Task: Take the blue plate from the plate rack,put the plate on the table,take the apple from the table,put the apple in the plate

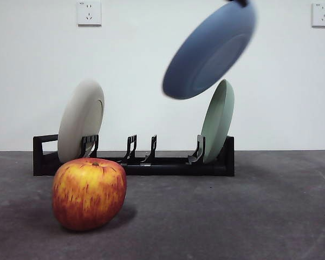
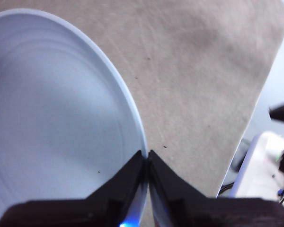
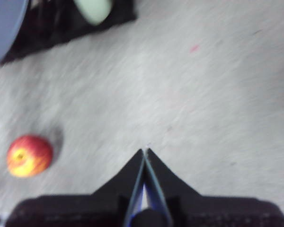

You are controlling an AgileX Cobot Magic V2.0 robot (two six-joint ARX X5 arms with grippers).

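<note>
Step in hand: I judge I am between lifting and setting down. The blue plate [image 1: 209, 51] is out of the plate rack [image 1: 133, 160] and hangs tilted in the upper right of the front view, above the rack and clear of everything below.
Left hand: my left hand [image 2: 146, 158] has its jaws clamped on the blue plate's rim, one jaw on each face; in the front view only a dark tip shows at the plate's top edge.
Right hand: my right hand [image 3: 145, 156] hovers over bare table with its jaws together, holding nothing.
Rack: a beige plate [image 1: 80, 120] stands at the left end, a pale green plate [image 1: 217, 120] at the right end, with vacant prongs between them.
Apple: the apple [image 1: 89, 193] sits on the table [image 1: 249, 216] at lower left of the front view, in front of the beige plate.
Next move, as I judge it: bring the plate down flat onto open table at lower right, well apart from the apple and rack, level it before release, then send a hand for the apple.
</note>
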